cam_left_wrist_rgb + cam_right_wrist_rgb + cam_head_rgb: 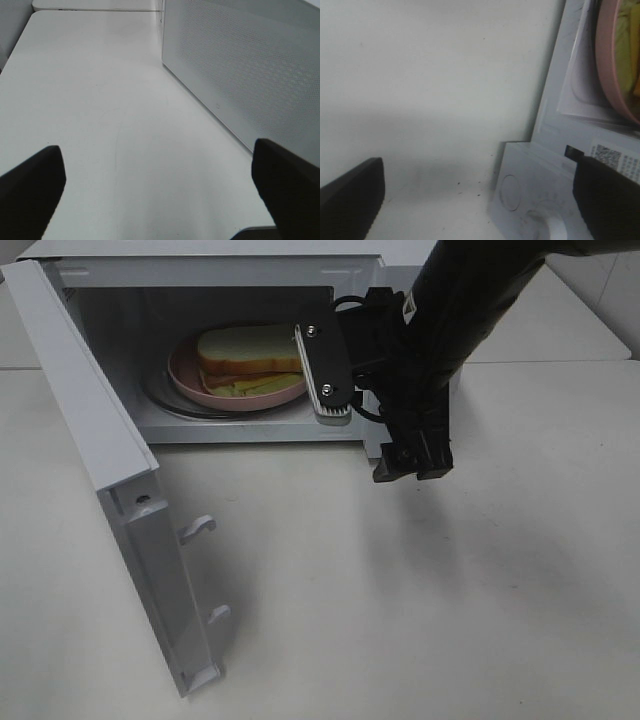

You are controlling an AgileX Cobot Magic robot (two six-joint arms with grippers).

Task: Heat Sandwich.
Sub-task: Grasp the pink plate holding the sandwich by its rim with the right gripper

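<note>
The sandwich [245, 355], white bread with pale yellow-green filling, lies on the round pink plate [185, 378] inside the open microwave [200, 262]. My right gripper [411, 468] hangs open and empty, pointing down at the table just in front of the microwave's right end, apart from the plate. In the right wrist view the gripper [480, 200] has its jaws wide apart; the plate's rim [612, 65] and some filling [626, 42] show beyond. My left gripper [160, 195] is open and empty over bare table, out of the exterior high view.
The microwave door [120, 480] stands swung open to the left, with two latch hooks [197, 528] on its inner edge. A white perforated microwave panel [240, 65] runs beside the left gripper. White tabletop [400, 600] spreads in front.
</note>
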